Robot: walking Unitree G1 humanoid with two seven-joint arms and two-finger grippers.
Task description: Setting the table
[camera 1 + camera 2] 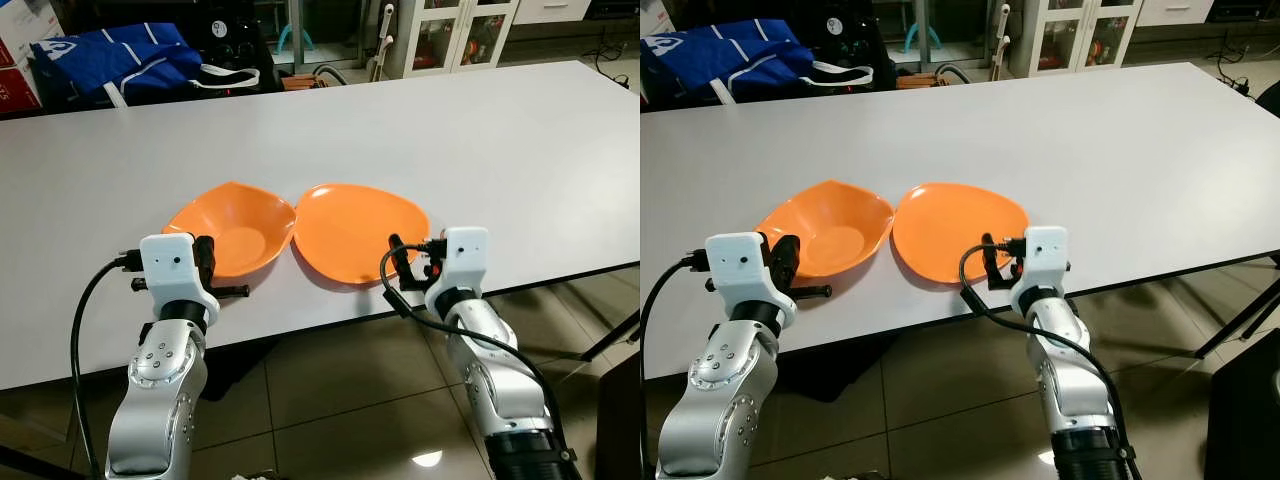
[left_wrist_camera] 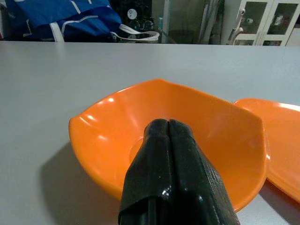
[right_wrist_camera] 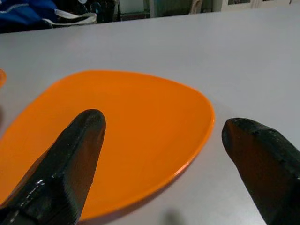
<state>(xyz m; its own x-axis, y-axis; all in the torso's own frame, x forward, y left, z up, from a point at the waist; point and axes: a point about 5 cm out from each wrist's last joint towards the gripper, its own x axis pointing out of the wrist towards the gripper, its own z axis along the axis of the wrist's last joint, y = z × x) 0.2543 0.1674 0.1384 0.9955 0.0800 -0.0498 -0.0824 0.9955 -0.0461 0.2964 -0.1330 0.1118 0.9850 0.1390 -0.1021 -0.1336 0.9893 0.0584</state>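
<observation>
Nearest the head camera are the robot's 2 silver arms, raised from below the near edge of the white table (image 1: 520,170).

On the left, the left gripper (image 2: 171,140) sits at the near rim of the orange bowl (image 1: 232,228). In the left wrist view its 2 black fingers are pressed together with no gap, and nothing is caught between them; they rest just in front of the bowl's near wall rather than around it. The bowl stands upright on the table, its right rim touching or very nearly touching the neighbouring plate.

Next comes the orange plate (image 1: 360,230), lying flat near the table's front edge. The right gripper (image 3: 161,154) is low over the plate's near edge with its fingers spread wide apart, 1 over the plate's surface and 1 over bare table just beside the rim. It grips nothing.

Behind the table, a blue bag (image 1: 120,58) lies at the far left and a white cabinet (image 1: 460,30) stands towards the right.

Both dishes look smooth and light, and they sit close together. If the right gripper pushes forward instead of closing on the rim, the plate would probably slide away across the table. A shallow pinch on the thin, slick rim could slip, and since the plate lies near the table's front edge, a backward drag might tip it off.
</observation>
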